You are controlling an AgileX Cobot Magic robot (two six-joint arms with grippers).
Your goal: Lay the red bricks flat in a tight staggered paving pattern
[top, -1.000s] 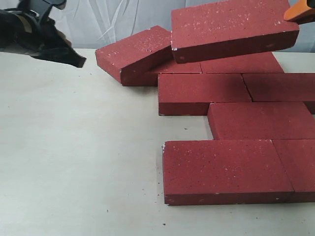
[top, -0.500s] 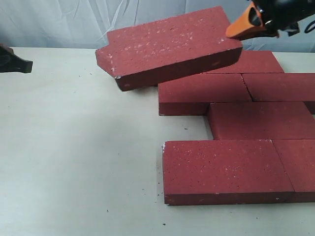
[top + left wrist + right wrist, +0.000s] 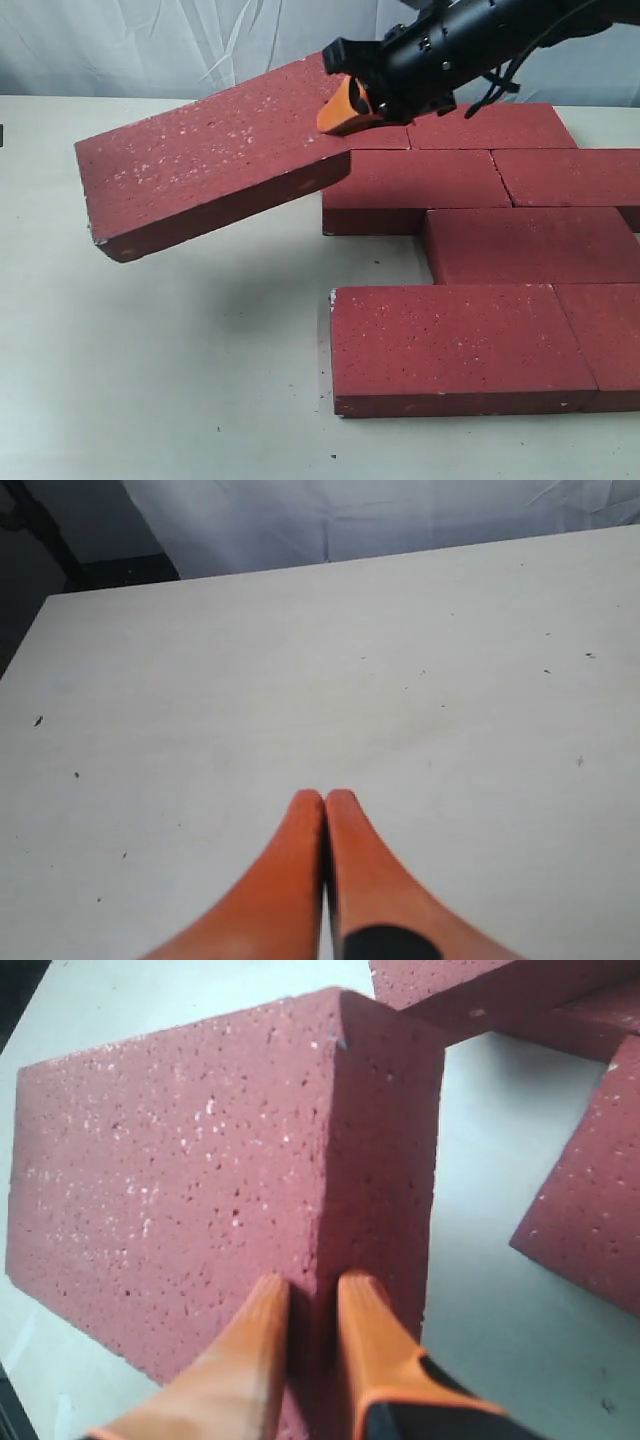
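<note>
Right tool (image 3: 345, 105), its lower finger hidden, pinches one end of a tilted red brick (image 3: 210, 160) held clear of the bench (image 3: 150, 380), left of the laid bricks (image 3: 460, 345). The rightmost of these are cut off by the frame edge. Left tool (image 3: 322, 800), fingers pressed together, hangs over bare bench. Open room lies to the left.

The raised brick (image 3: 210, 165) is hanging tilted over the table (image 3: 150, 400) at the left, its right far end sitting in the right gripper (image 3: 342, 110). The laid bricks (image 3: 415, 185) are lying flat to its right in staggered rows: two side by side nearest, one behind them, two behind that, and a far row partly lying behind the arm.
</note>
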